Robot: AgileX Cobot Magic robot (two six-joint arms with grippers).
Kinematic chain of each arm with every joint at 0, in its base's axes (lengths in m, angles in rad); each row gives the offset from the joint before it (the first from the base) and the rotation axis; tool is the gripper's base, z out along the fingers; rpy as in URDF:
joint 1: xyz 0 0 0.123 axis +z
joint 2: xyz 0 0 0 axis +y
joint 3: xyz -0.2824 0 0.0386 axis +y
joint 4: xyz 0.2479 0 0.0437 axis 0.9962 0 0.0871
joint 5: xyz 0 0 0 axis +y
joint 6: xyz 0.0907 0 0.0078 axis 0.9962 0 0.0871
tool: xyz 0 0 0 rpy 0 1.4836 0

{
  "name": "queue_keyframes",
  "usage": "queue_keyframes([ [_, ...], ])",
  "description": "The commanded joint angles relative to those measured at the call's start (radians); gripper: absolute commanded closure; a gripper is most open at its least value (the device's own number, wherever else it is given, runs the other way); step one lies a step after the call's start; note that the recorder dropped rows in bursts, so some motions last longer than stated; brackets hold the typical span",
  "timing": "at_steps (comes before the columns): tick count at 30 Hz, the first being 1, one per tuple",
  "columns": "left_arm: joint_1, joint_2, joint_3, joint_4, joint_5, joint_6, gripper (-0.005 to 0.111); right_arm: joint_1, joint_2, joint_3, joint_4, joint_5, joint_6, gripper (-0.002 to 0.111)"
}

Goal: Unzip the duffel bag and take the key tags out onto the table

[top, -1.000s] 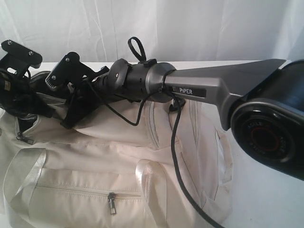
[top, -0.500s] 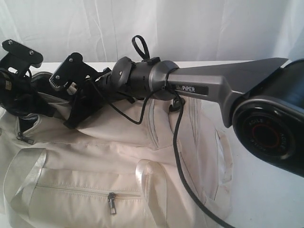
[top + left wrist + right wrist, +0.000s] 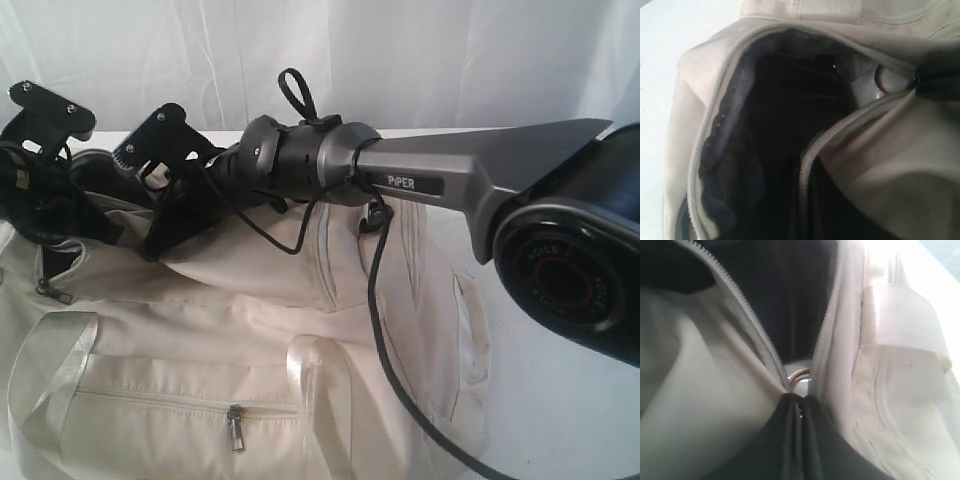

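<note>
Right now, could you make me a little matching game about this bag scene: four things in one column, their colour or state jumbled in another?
Things:
1 main zipper
2 front pocket zipper
3 bag lining
4 table

Colour or state:
a white
b zipped shut
c dark
d partly open

Pairs: 1-d, 2-b, 3-c, 4-a

My right end effector [image 3: 799, 399] has pinched shut right against the zipper ring [image 3: 798, 375]. In the upper left of the exterior view, its wrist has drawn back slightly rightward.
</note>
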Motion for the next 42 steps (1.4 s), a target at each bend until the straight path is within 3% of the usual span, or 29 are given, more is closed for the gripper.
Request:
queue_keyframes([
  [1, 0.013, -0.013, -0.001, 0.020, 0.072, -0.006, 0.107, -0.044, -0.034, 0.007, -0.042, -0.005, 0.024, 0.108],
  [23, 0.013, -0.013, -0.001, 0.020, 0.090, -0.006, 0.107, -0.134, -0.125, 0.009, -0.058, 0.230, 0.026, 0.108],
  [33, 0.013, -0.013, -0.001, 0.020, 0.088, -0.006, 0.107, -0.136, -0.123, 0.009, -0.004, 0.227, 0.043, 0.108],
  [42, 0.013, -0.013, -0.001, -0.038, 0.042, -0.011, 0.107, -0.136, -0.123, 0.018, 0.082, 0.485, 0.033, 0.108],
])
